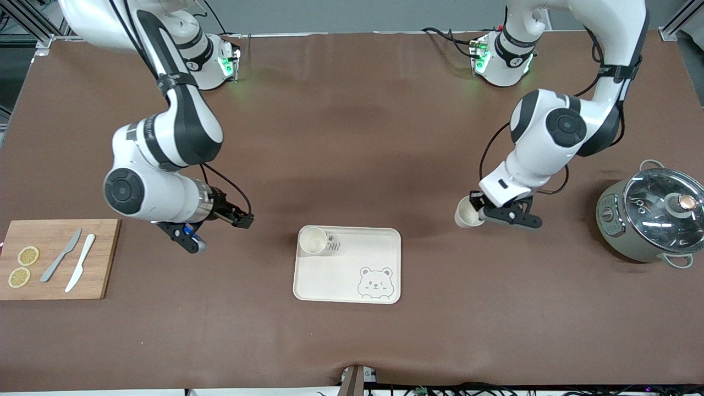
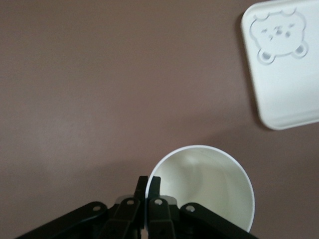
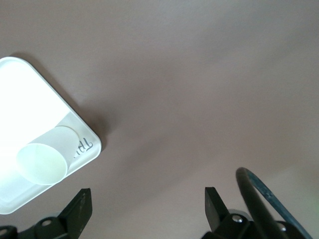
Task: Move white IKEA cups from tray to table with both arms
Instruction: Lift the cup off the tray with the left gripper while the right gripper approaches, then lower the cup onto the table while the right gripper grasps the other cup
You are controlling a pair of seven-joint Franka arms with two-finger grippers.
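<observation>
Front view: I see two white arms reaching over a brown table [image 1: 352, 137], with a cream tray [image 1: 352, 275] near the middle.
Left gripper [image 1: 484, 212]: I have its fingers pinched tight on the rim of one white cup [image 1: 467, 213], carried over bare table, off the tray toward the left arm's end.
Why held so: I judge a rim pinch, one finger inside and one outside, suits a small handleless cup; the left wrist view shows the cup's wall [image 2: 209, 194] caught between the closed fingertips [image 2: 149, 186].
Second cup [image 1: 313, 240]: it stands upright in the tray corner farthest from the front camera, toward the right arm's end, partly covering the printed lettering.
Right gripper [image 1: 220, 223]: its claw is spread wide and empty, hanging over the table beside that corner; I judge it is lined up to take the second cup.
Right wrist view: the cup [image 3: 45, 157] and tray corner [image 3: 87, 149] show at the left edge.
Writing: beside the cup I read only the letters "EAR"; a winking bear face [image 1: 375, 283] is printed in another corner.
Other things: a wooden cutting board [image 1: 58, 258] with two lemon slices [image 1: 23, 266] and two knives [image 1: 70, 262]; a lidded pot [image 1: 654, 220] at the left arm's end.
Task state: I judge one cup is off the tray but not yet set down, one still on it.
</observation>
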